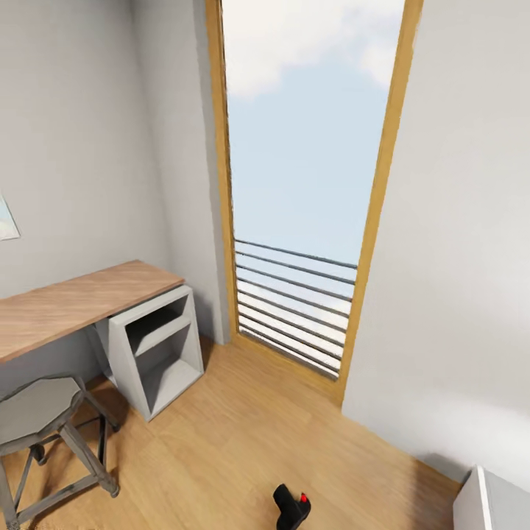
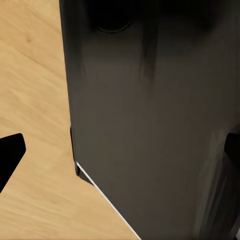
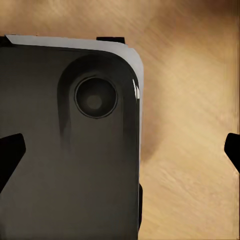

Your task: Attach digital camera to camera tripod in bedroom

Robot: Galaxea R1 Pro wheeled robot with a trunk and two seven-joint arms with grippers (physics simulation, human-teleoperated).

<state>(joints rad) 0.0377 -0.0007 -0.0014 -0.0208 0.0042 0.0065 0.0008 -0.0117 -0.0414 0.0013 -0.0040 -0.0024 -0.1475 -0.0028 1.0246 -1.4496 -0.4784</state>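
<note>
The top of the camera (image 1: 292,506) tripod, small and black with a red knob, stands above the light wood floor at the lower edge of the head view. The digital camera is out of view. My left gripper (image 2: 120,152) is open, its dark fingertips (image 2: 10,156) at the picture's two sides, with a dark glossy body (image 2: 150,125) and wood floor beyond them. My right gripper (image 3: 120,152) is also open, its fingertips (image 3: 9,155) wide apart over a similar dark body with a round recess (image 3: 95,97). Neither holds anything.
A wood-topped desk (image 1: 73,302) with a grey open shelf unit (image 1: 158,350) stands at the left, and a grey stool (image 1: 40,430) is in front of it. Ahead is a tall wood-framed window with railing bars (image 1: 294,305). A white and grey furniture corner (image 1: 489,504) shows at the lower right.
</note>
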